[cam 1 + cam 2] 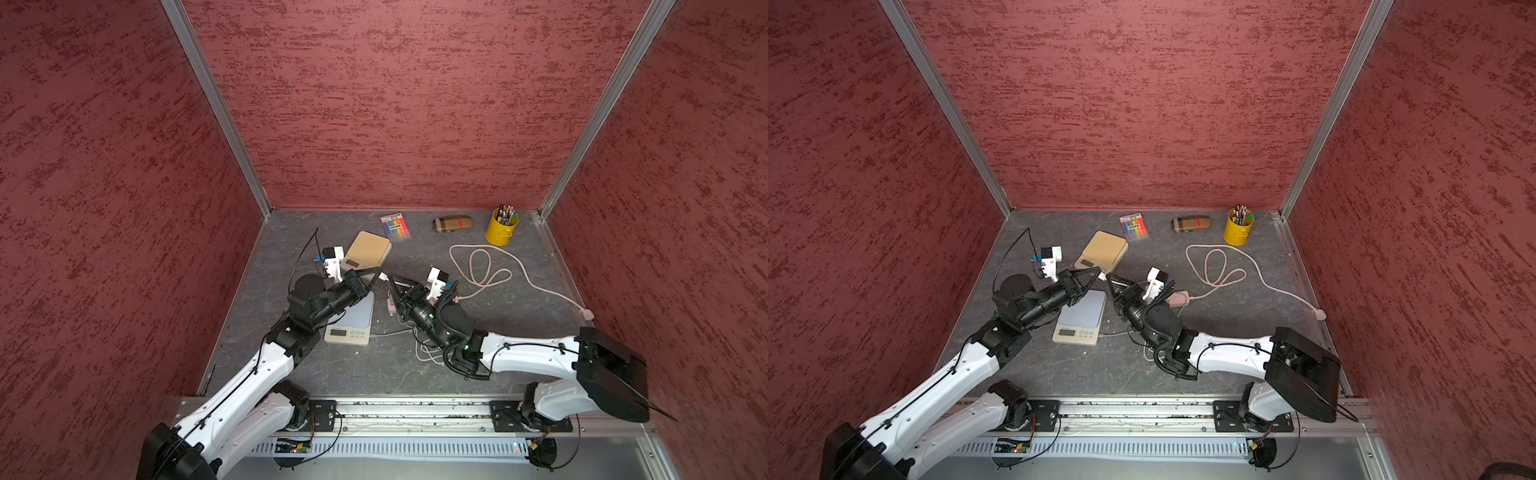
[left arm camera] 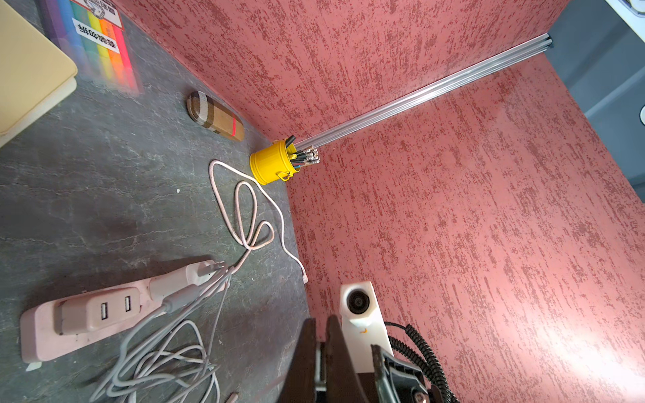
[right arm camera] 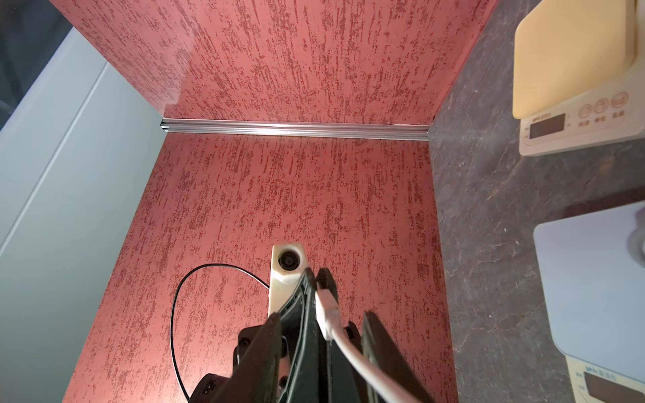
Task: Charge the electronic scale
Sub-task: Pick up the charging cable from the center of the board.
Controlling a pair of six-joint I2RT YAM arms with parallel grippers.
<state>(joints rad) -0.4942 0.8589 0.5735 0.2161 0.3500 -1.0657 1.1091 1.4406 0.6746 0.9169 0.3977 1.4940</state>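
The blue-topped scale [image 1: 359, 316] lies flat on the table [image 1: 340, 374] on my side, with its display facing my base and my left arm partly over it. The tan-topped scale [image 1: 369, 247] sits just behind it, turned at an angle.

In both top views my left gripper [image 1: 377, 274] and right gripper [image 1: 390, 282] meet tip to tip above the gap between the two scales. From up there the plug [image 1: 383, 276] is only a white speck.

The right wrist view makes it plain. My left gripper [image 3: 316, 275] is pinched tight on the white plug [image 3: 326, 307], and its cable [image 3: 363, 363] trails away. My right gripper [image 3: 323, 314] stands narrowly parted on either side of the plug, and I cannot see its fingers touching it. That view alone shows the tan-topped scale's [image 3: 572, 59] dark display and three buttons.

The left wrist view shows my own fingers [image 2: 333, 335] nearly together. It alone shows the whole pink power strip [image 2: 38, 335] with a two-port USB charger [image 2: 97, 310] seated in it, beside a tangle of grey-white cable [image 2: 157, 366]. From above, my right arm hides most of that strip.

Farther out, a pink cord [image 1: 482, 266] lies in loops. A yellow tin of pencils [image 1: 500, 230], a plaid case [image 1: 453, 223] and a marker pack [image 1: 395, 225] sit along the back wall.
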